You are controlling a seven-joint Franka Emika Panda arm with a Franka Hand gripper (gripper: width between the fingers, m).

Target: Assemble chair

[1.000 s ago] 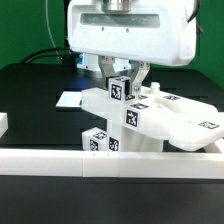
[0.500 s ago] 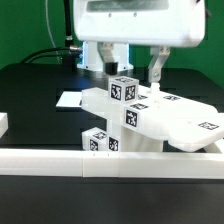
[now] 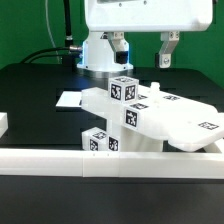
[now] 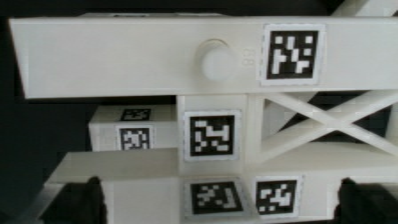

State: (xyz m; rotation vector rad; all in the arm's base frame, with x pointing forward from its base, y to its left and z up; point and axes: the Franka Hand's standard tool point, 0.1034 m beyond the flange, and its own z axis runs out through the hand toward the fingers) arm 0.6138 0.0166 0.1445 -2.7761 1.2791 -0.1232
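Gripper (image 3: pixel 142 49) hangs above the chair (image 3: pixel 140 115), fingers (image 3: pixel 167 50) spread apart, holding nothing and clear of the parts. Partly assembled chair sits on the black table (image 3: pixel 35 100), just behind the white border rail (image 3: pixel 110 162) at the near edge. Wrist view: tagged cross-braced frame (image 4: pixel 320 125) and cube-ended leg (image 4: pixel 178 60).

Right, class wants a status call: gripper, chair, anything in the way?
Gripper open, empty, above the parts. Chair partly assembled, against border rail. Nothing blocking.
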